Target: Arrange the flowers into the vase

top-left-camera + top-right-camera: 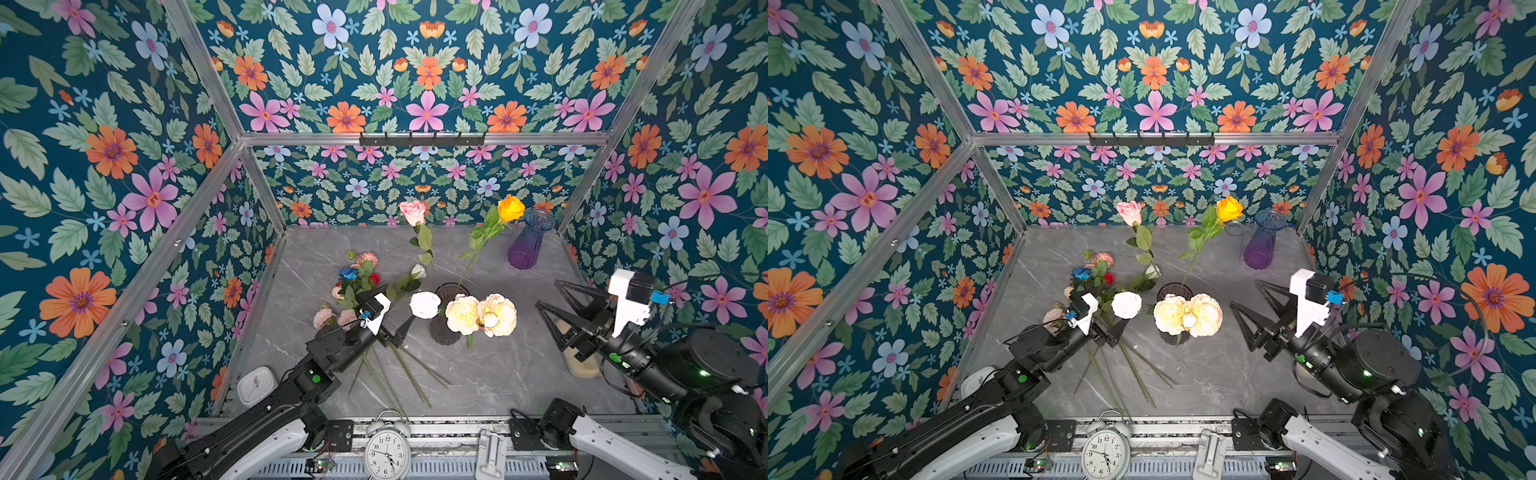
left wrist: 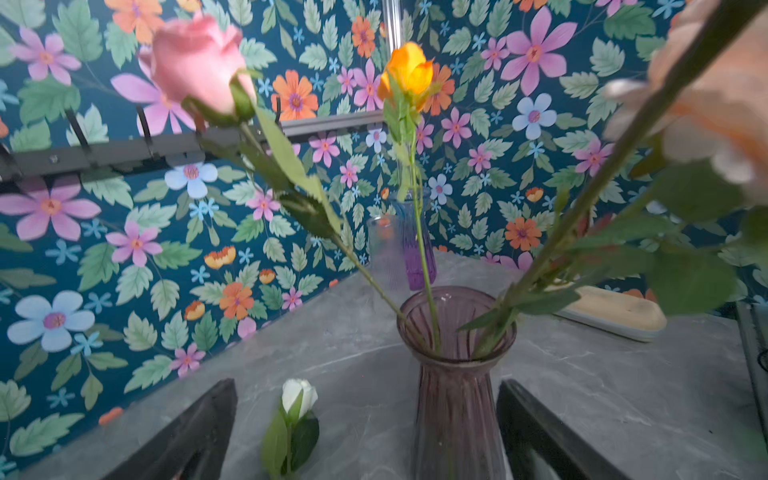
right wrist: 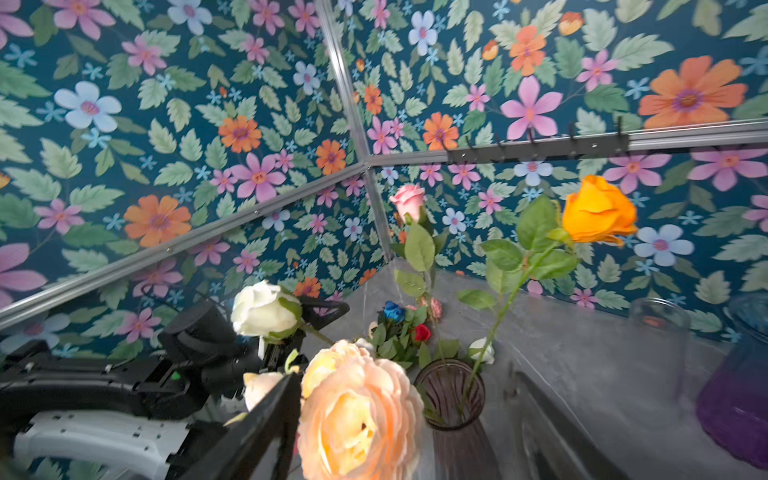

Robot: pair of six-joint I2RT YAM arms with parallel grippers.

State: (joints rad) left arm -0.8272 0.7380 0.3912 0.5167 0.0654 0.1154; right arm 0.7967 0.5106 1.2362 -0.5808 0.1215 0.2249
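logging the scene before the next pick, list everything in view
smoky vase: 1, dark tinted glass, mid table
pink rose: 1, pink, in smoky vase
orange rose: 1, orange, in smoky vase
peonies: 2 heads, cream-peach, stem in smoky vase
white rose: 1, white, beside smoky vase, stem end hidden
white bud: 1, white, lying on table
loose flowers: pile, blue, red, pink heads, table left
purple vase: 1, purple-blue, back right
clear glass: 1, clear, beside purple vase
alarm clock: 1, silver, front rail
white clock: 1, white, front left
cream slab: 1, cream, under right arm
hook rack: 1, black, back wall
left jaws: black, open, empty, over loose stems
right jaws: black, open, empty, right of peonies
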